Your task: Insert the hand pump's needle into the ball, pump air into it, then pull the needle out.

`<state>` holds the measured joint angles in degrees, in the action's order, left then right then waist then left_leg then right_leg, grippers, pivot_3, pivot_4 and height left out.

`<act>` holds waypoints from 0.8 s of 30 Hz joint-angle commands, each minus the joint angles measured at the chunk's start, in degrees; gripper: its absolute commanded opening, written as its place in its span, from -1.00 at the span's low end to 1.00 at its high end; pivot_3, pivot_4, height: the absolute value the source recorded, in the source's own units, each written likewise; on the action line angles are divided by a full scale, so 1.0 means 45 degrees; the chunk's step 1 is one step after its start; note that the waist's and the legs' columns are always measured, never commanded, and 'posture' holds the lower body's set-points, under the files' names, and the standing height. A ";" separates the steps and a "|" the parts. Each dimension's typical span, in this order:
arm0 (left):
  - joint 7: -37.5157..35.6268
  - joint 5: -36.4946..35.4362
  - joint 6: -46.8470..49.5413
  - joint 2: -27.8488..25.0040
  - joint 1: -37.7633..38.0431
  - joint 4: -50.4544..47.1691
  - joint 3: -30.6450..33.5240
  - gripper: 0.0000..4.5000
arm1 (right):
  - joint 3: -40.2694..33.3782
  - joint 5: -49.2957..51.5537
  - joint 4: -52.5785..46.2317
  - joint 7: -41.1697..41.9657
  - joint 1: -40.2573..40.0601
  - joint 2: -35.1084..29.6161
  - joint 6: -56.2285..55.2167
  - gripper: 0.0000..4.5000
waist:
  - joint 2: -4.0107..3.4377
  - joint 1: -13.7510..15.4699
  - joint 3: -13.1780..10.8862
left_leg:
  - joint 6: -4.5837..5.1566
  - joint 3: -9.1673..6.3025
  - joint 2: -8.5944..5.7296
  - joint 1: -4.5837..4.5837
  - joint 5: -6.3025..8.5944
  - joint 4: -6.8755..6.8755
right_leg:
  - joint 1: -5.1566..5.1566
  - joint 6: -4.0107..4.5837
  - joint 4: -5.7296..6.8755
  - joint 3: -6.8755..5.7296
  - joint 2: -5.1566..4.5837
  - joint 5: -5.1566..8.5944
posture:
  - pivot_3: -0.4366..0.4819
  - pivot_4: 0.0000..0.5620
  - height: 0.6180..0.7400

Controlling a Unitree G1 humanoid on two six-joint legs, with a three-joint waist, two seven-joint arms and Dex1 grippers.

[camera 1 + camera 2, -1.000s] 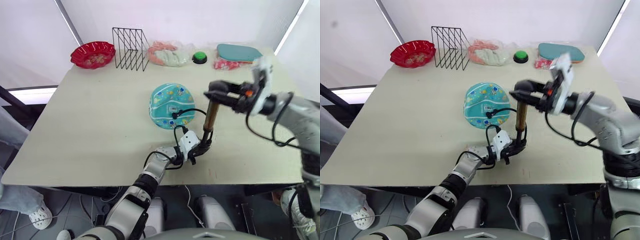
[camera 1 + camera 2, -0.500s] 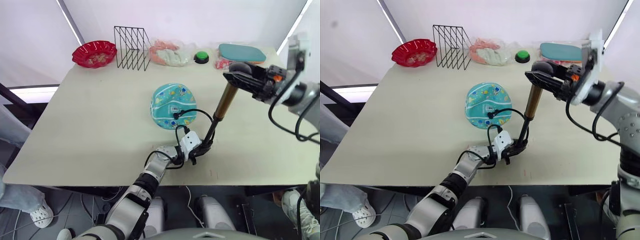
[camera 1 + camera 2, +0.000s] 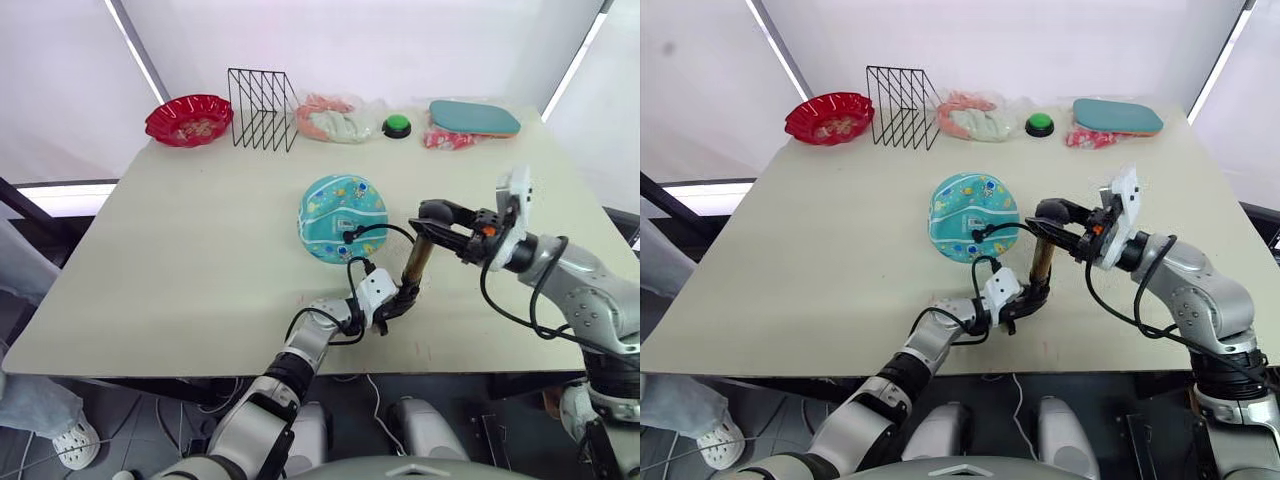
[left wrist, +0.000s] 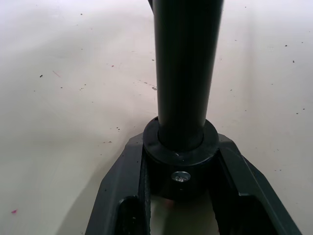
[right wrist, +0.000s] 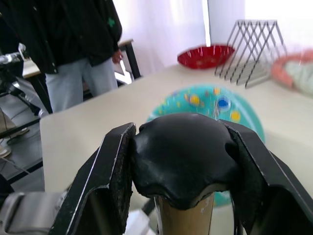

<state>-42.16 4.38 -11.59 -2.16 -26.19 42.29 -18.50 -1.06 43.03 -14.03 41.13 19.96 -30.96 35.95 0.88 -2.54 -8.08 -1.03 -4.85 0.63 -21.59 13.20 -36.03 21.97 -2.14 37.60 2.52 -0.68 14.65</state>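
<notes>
- Grippers first: we see the left gripper (image 3: 400, 300) low at the near part of the table (image 3: 200, 250), its two black fingers (image 4: 122, 196) clamped on the black bottom cap of the hand pump (image 3: 414, 262).
- In the left wrist view we see that cap seated snugly between the fingers, with the pump's dark shaft rising straight out of it.
- We see the right gripper (image 3: 1045, 213) coming in from the right side, closed on the pump's black top handle; in the right wrist view both fingers (image 5: 105, 171) press against the rounded black knob, with the bronze barrel just beneath it.
- The pump stands nearly upright between the two grippers, leaning slightly, its base at the table surface.
- A thin black hose (image 3: 385, 229) loops from the pump over to the ball (image 3: 343, 217), which we see lying on the table just beyond and to the left of the pump.
- The hose ends at a black fitting on the ball's near face, beside the white sticker; we cannot make out the needle itself.
- Along the far edge we note a red bowl (image 3: 187, 118), a black wire rack (image 3: 262, 96), a pink and white bundle (image 3: 328, 117), a green button (image 3: 397, 125) and a flat teal pad (image 3: 474, 117).
- In the right wrist view a person in dark clothing (image 5: 68, 44) stands beyond the table.
</notes>
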 commanded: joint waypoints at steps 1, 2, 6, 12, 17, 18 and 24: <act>-0.0145 0.0103 0.0367 -0.0123 0.0466 0.0521 -0.0085 -0.53 | 0.1370 -0.1225 0.0925 0.0224 -0.0949 0.0162 0.0150 -0.08 | 0.0001 0.0007 0.0000 | 0.0000 -0.0003 0.0000 -0.0002 0.0000 0.0001 | 0.0001 0.0000 -0.0001 -0.0002 0.0000 0.0000 | -0.05 -0.47 1.00; -0.0137 0.0101 0.0371 -0.0119 0.0457 0.0527 -0.0078 -0.53 | 0.1549 -0.1409 0.1023 0.0299 -0.1122 0.0252 0.0025 -0.08 | 0.0004 0.0006 0.0001 | 0.0000 -0.0006 0.0000 -0.0002 0.0000 0.0001 | 0.0002 0.0000 -0.0002 -0.0004 0.0001 0.0001 | -0.05 -0.47 1.00; -0.0129 0.0093 0.0345 -0.0092 0.0411 0.0630 -0.0057 -0.53 | 0.1934 -0.2076 0.1127 0.0603 -0.1605 0.0465 -0.0599 -0.08 | -0.0004 -0.0020 0.0003 | 0.0000 -0.0005 0.0000 -0.0001 0.0001 0.0007 | -0.0002 0.0003 -0.0002 -0.0004 0.0002 0.0004 | -0.05 -0.47 1.00; -0.0114 0.0102 0.0258 -0.0064 0.0379 0.0795 -0.0050 -0.53 | 0.0486 -0.1178 -0.0352 0.0314 -0.0537 0.0200 -0.0229 -0.08 | -0.0009 -0.0004 -0.0009 | -0.0001 -0.0020 0.0000 0.0000 0.0002 0.0007 | 0.0002 0.0018 -0.0003 -0.0020 0.0000 0.0013 | -0.05 -0.47 1.00; -0.0151 0.0098 0.0165 -0.0086 0.0443 0.0870 -0.0048 -0.53 | -0.1551 0.0937 -0.1272 -0.0325 0.1946 -0.0765 0.1618 -0.08 | -0.0052 0.0052 -0.0164 | 0.0001 -0.0021 -0.0030 -0.0076 -0.0001 -0.0009 | 0.0072 -0.0005 0.0005 -0.0019 -0.0030 -0.0001 | -0.05 -0.47 1.00; -0.0159 0.0088 0.0144 -0.0094 0.0439 0.0900 -0.0050 -0.53 | -0.1847 0.1308 -0.1312 -0.0443 0.2380 -0.0941 0.1941 -0.08 | -0.0061 0.0064 -0.0176 | 0.0002 -0.0012 -0.0040 -0.0105 -0.0002 -0.0013 | 0.0105 -0.0009 0.0010 -0.0009 -0.0039 -0.0003 | -0.05 -0.47 1.00; -0.0214 0.0031 0.0037 -0.0121 0.0403 0.1004 -0.0115 -0.53 | -0.3613 0.3976 -0.0804 -0.1259 0.4633 -0.2188 0.4064 -0.08 | -0.0074 0.0169 -0.0229 | 0.0005 -0.0039 -0.0068 -0.0266 -0.0005 -0.0042 | 0.0229 -0.0023 0.0020 -0.0030 -0.0062 -0.0018 | -0.05 -0.47 1.00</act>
<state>-43.25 3.05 -13.30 -1.38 -26.79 42.35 -18.52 -11.28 57.89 -16.39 36.91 37.74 -39.52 54.75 0.54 -1.77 -9.11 -1.01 -5.03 0.32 -22.79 13.18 -36.22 23.00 -2.25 37.68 2.38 -0.96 14.57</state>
